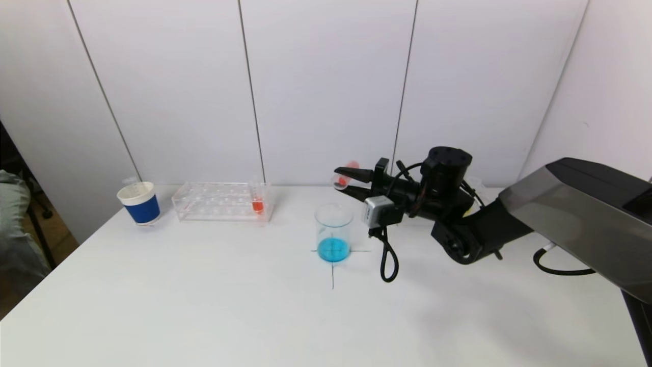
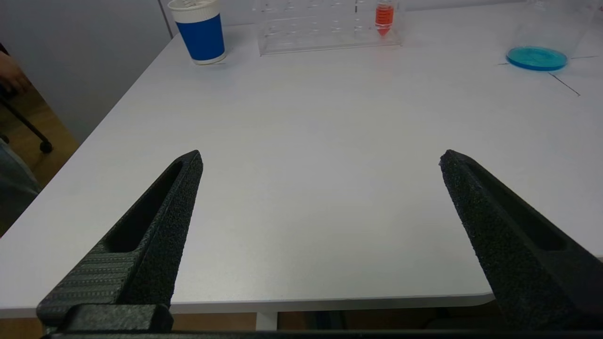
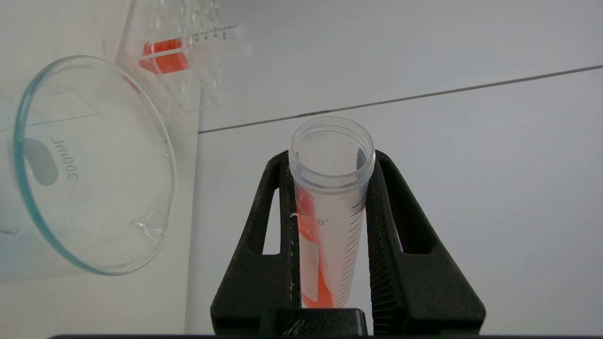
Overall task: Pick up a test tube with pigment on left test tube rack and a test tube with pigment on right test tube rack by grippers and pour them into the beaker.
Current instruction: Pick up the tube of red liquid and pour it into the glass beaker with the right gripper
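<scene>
My right gripper (image 1: 340, 179) is shut on a test tube (image 1: 346, 174) holding orange pigment, tilted almost level, its open mouth just above and behind the glass beaker (image 1: 333, 232). The beaker holds blue liquid. In the right wrist view the tube (image 3: 330, 207) sits between the fingers of the right gripper (image 3: 331, 157), with the beaker rim (image 3: 167, 155) beside it. The left rack (image 1: 221, 201) holds one orange tube (image 1: 257, 203). The right rack is hidden behind my right arm. My left gripper (image 2: 320, 157) is open and empty over the table's front edge.
A blue and white paper cup (image 1: 138, 204) stands left of the left rack. A black cross is drawn on the table (image 1: 204, 306) under the beaker. A cable loop (image 1: 389, 265) hangs from the right wrist close to the beaker.
</scene>
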You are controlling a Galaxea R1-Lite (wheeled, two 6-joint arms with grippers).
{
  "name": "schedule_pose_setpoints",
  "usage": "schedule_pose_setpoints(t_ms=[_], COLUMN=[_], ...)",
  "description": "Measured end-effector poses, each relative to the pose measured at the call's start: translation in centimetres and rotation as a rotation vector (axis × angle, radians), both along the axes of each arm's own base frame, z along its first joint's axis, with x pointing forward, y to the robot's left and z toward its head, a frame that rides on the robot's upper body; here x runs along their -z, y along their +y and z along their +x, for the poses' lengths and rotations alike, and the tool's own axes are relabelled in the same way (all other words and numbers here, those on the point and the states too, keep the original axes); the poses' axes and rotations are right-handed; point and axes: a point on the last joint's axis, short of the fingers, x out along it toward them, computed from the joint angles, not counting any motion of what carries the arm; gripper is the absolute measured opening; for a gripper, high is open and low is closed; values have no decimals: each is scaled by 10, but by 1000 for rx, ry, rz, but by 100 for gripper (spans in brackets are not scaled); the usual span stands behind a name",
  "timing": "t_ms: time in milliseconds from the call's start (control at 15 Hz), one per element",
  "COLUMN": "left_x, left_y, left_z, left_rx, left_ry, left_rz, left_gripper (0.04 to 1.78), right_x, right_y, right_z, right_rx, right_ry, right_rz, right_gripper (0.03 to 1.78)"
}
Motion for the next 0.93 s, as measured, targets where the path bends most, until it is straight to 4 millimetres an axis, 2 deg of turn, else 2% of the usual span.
schedule_pose_setpoints(t_ms=[933], left_x=[0], left_y=[0], left_z=[0], left_rx=[0], left_ry=[0], left_rz=[0], left_gripper=[176], right_x=[-4], right_y=[-3], right_z=[0], right_rx=[-4], right_ry=[-56], right_rz=[-178], right_gripper=[46])
